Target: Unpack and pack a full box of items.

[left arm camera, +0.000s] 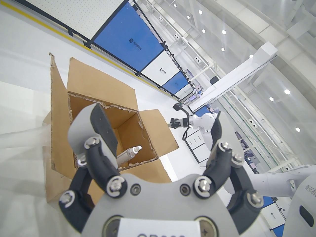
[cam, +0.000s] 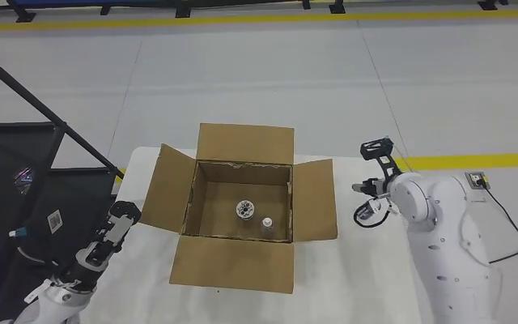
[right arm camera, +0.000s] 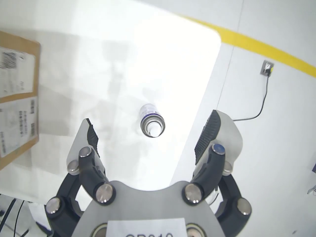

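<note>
White can (right arm camera: 148, 113) upright, beneath right tool (right arm camera: 151, 124)

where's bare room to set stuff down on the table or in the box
Bare: the table right of the box's front flap, and the box floor's left side. Crowded: the floor's middle and right, with a round piece and a bottle; a can stands right of the box.

an industrial hall: yellow floor line (cam: 243, 18), blue partition panels (left arm camera: 128, 40), high ceiling lights (left arm camera: 223, 31).
</note>
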You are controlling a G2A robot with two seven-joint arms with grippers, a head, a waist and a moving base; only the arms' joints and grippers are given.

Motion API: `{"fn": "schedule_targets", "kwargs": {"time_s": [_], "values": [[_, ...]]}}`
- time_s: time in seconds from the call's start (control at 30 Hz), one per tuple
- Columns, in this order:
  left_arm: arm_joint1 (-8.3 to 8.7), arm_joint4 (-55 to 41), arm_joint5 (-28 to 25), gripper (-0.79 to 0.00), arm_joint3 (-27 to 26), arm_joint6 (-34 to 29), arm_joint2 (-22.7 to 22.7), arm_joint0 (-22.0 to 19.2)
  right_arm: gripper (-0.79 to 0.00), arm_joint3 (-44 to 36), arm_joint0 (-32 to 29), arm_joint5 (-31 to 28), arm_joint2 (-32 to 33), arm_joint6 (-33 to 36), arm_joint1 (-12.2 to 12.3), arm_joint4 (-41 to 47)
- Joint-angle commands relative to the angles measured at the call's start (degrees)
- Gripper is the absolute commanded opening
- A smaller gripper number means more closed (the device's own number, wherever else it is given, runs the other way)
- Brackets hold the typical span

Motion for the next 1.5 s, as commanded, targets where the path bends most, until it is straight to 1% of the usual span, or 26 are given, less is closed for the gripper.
{"fn": "schedule_targets", "kwargs": {"time_s": [0.0, 0.03, 0.1, 0.13, 0.2, 0.3, 0.43, 0.53, 0.6, 0.7, 0.8, 0.93, 1.03, 1.07, 1.17, 1.23, 1.33, 1.43, 1.47], "values": [[0.0, 0.0, 0.0, 0.0, 0.0, 0.0, 0.0, 0.0, 0.0, -9.65, -2.44, -1.5, -1.82, -0.52, -0.02, 0.18], [0.0, 0.0, 0.0, 0.0, 0.0, 0.0, 0.0, 0.0, 0.0, -12.42, -3.03, -2.64, -3.59, -0.56, -0.05, -0.73], [0.0, 0.0, 0.0, 0.0, 0.0, 0.0, 0.0, 0.0, 0.0, -15.52, -3.41, -8.45, -7.61, -2.27, -0.28, 4.17], [0.0, 0.0, 0.0, 0.0, 0.0, 0.0, 0.0, 0.0, 0.0, -15.28, -2.97, -10.03, -9.18, -1.57, -0.34, 5.0], [0.0, 0.0, 0.0, 0.0, 0.0, 0.0, 0.0, 0.0, 0.0, -13.78, -1.11, -13.49, -14.48, -0.21, -0.81, 7.74], [0.0, 0.0, 0.0, 0.0, 0.0, 0.0, 0.0, 0.0, 0.0, -8.36, 3.27, -15.55, -21.93, 0.74, -1.93, 11.12], [0.0, 0.0, 0.0, 0.0, 0.0, 0.0, 0.0, 0.0, 0.0, 1.18, 9.6, -15.19, -30.66, 0.01, -4.0, 14.21], [0.0, 0.0, 0.0, 0.0, 0.0, 0.0, 0.0, 0.0, 0.0, 8.29, 13.86, -14.29, -35.24, -1.02, -5.65, 16.41], [0.0, 0.0, 0.0, 0.0, 0.0, 0.0, 0.0, 0.0, 0.0, 12.34, 16.06, -13.84, -37.34, -2.05, -6.64, 18.11], [0.0, 0.0, 0.0, 0.0, 0.0, 0.0, 0.0, 0.0, 0.0, 17.63, 18.72, -11.81, -40.6, -2.18, -8.05, 17.87], [0.0, 0.0, 0.0, 0.0, 0.0, 0.0, 0.0, 0.0, 0.0, 21.68, 20.5, -9.83, -43.3, -2.12, -9.36, 17.46], [0.0, 0.0, 0.0, 0.0, 0.0, 0.0, 0.0, 0.0, 0.0, 25.52, 21.85, -8.74, -45.6, -2.47, -10.74, 17.8], [0.0, 0.0, 0.0, 0.0, 0.0, 0.0, 0.0, 0.0, -0.049, 27.98, 22.46, -7.25, -46.96, -1.53, -11.58, 17.19], [0.0, 0.0, 0.0, 0.0, 0.0, 0.0, 0.0, 0.0, -0.092, 28.64, 22.52, -7.21, -47.32, -1.31, -11.85, 17.54], [0.0, 0.0, 0.0, 0.0, 0.0, 0.0, 0.0, 0.0, -0.08, 30.63, 22.87, -7.0, -47.92, -1.39, -12.53, 18.1], [0.0, 0.0, 0.0, 0.0, 0.0, 0.0, 0.0, 0.0, -0.105, 32.13, 23.03, -6.83, -48.21, -1.62, -12.9, 18.1], [0.0, 0.0, 0.0, 0.0, 0.0, 0.0, 0.0, 0.0, -0.163, 34.15, 23.11, -6.59, -48.74, -2.17, -13.48, 18.06], [0.0, 0.0, 0.0, 0.0, 0.0, 0.0, 0.0, 0.0, -0.28, 36.12, 23.31, -6.86, -49.17, -2.41, -14.05, 18.34], [0.0, 0.0, 0.0, 0.0, 0.0, 0.0, 0.0, 0.0, -0.397, 36.64, 23.43, -7.0, -49.26, -2.49, -14.24, 18.5]]}}
